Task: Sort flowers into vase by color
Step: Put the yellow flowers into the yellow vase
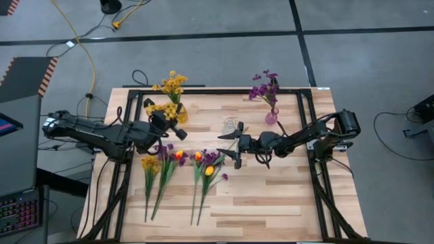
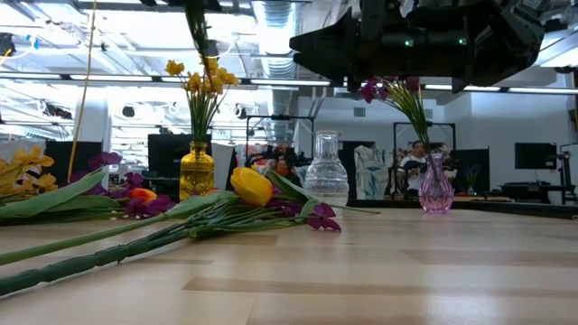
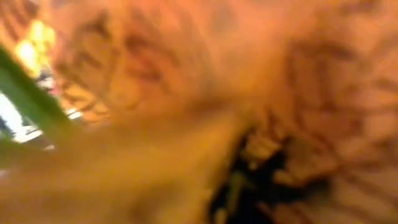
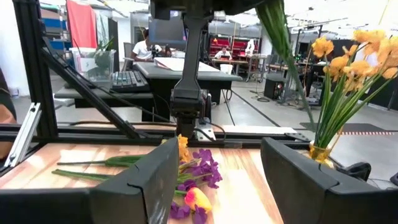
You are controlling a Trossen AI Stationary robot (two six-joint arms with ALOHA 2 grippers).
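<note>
My left gripper (image 1: pixel 167 126) is shut on a yellow flower (image 1: pixel 163 108), right beside the yellow vase (image 1: pixel 180 115), which holds yellow flowers (image 1: pixel 173 83). Blurred yellow bloom (image 3: pixel 186 93) fills the left wrist view. My right gripper (image 1: pixel 232 147) hovers open mid-table with nothing between its fingers (image 4: pixel 137 183). Purple, yellow and orange flowers (image 1: pixel 163 163) (image 1: pixel 207 166) lie flat on the table, stems toward the near edge. A clear vase (image 1: pixel 234 125) stands empty, and a pink vase (image 1: pixel 271 116) holds purple flowers (image 1: pixel 266 85). My left gripper is shut on the yellow flower close to its bloom (image 1: pixel 165 112), but bloom and fingers cover the place of contact. The flower is lifted clear of the table. Its green stem (image 4: pixel 283 43) slants down toward the yellow vase (image 4: pixel 320 152).
Black frame rails (image 1: pixel 129 169) run along the table's left, right and far sides. Bare wood lies at the near right (image 1: pixel 271 203). Beyond the table are desks, monitors and seated people (image 2: pixel 417 162).
</note>
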